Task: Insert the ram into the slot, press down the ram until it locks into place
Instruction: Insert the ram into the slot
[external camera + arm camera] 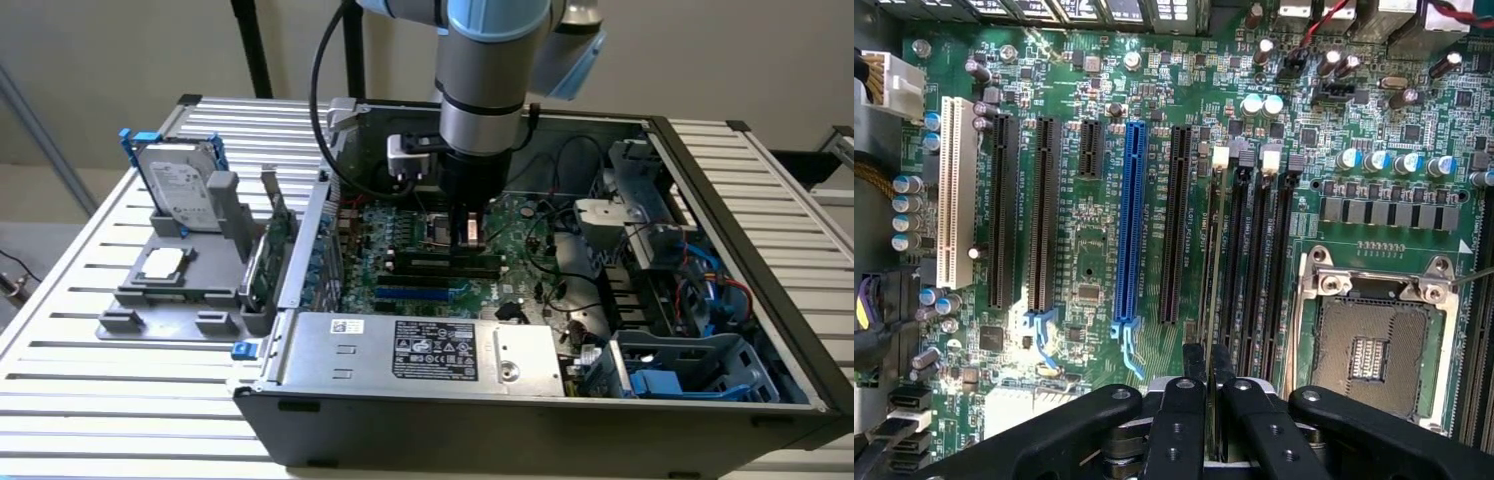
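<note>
Claw [1208, 358] fingers sit close together, clamped on the ram [1211, 270], which stands edge-on along the slot [1220, 160] directly beneath. Arm [487, 90] points straight down into the case [534, 430].

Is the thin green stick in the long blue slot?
No, the thin green ram stick held by the black gripper stands at a narrow black slot, apart from the long blue slot.

The power supply's label [435, 357] and the hard drive's label [178, 187] are unreadable.
</note>
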